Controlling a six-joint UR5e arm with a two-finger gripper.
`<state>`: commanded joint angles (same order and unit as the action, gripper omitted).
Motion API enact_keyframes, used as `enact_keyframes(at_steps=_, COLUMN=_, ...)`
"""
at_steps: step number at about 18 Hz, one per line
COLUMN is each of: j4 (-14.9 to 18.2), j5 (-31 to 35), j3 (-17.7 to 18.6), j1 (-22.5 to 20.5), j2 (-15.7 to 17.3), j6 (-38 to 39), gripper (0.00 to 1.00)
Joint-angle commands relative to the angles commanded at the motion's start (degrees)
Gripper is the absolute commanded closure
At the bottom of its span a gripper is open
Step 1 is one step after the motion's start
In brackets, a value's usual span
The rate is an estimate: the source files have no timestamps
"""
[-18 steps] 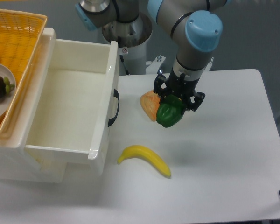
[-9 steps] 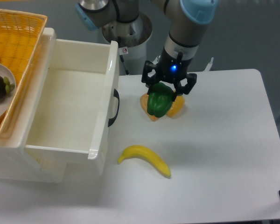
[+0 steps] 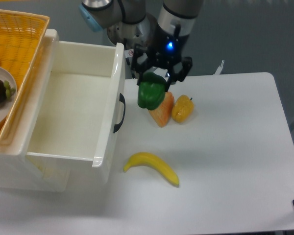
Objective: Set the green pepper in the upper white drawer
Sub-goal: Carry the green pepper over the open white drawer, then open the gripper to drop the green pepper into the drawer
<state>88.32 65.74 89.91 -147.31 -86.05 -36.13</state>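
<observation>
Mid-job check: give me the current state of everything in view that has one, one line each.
hand: shut on the green pepper, raised above the table
green pepper: held in the air, right of the drawer front, not yet over the drawer
upper white drawer: pulled open, nothing inside
orange-red pepper: lying on the table, touching the yellow pepper
yellow pepper: resting on the table
banana: lying flat on the table

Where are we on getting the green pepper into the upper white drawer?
Done: the gripper is shut on the green pepper and holds it above the table, apart from the orange-red pepper and yellow pepper. In hand: the pepper hangs just right of the upper white drawer, near its front wall. Left: carry it over the open, empty drawer and release.
</observation>
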Motion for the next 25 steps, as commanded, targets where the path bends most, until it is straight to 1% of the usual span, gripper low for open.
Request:
enact_keyframes(at_steps=2, j4=0.88, j5=0.0, j3=0.0, j1=1.76, j2=0.18, j6=0.62, gripper=0.68)
enact_keyframes(at_steps=3, j4=0.89, j5=0.0, j3=0.0, j1=2.64, j2=0.35, j6=1.23, gripper=0.66)
enact_keyframes(at_steps=5, j4=0.97, j5=0.09, j3=0.0, j1=4.05, j2=0.7, j6=2.72, gripper=0.66)
enact_keyframes(at_steps=9, j4=1.15, j5=0.44, j3=1.32, j1=7.3, j2=1.06, j6=3.17, gripper=0.66)
enact_keyframes(at_steps=11, j4=1.24, j5=0.44, j3=1.41, j1=8.79, j2=0.88, j6=3.26, gripper=0.63)
enact_keyframes(at_steps=14, j4=1.15, j5=0.35, j3=2.02, j1=9.15, j2=0.53, j6=3.17, gripper=0.63)
enact_keyframes(at_steps=17, j4=1.06, j5=0.44, j3=2.37, j1=10.9, j2=0.27, j6=3.17, gripper=0.62)
enact_keyframes(at_steps=18, j4=1.15, j5=0.44, j3=2.37, j1=10.99, j2=0.18, j6=3.17, gripper=0.59)
enact_keyframes(at_steps=21, j4=1.15, j5=0.44, j3=2.46, j1=11.17, j2=0.0, j6=3.17, gripper=0.57)
enact_keyframes(at_steps=23, j4=0.71, j5=0.44, j3=2.72, j1=12.31, j2=-0.17, j6=2.91, gripper=0.44)
enact_keyframes(at_steps=24, j4=0.71, j5=0.35, j3=2.72, j1=12.75, j2=-0.52, j6=2.9, gripper=0.43)
enact_keyframes(at_steps=25, j4=0.71, j5=0.35, j3=2.81, j1=13.01, j2=-0.61, j6=2.82, gripper=0.39)
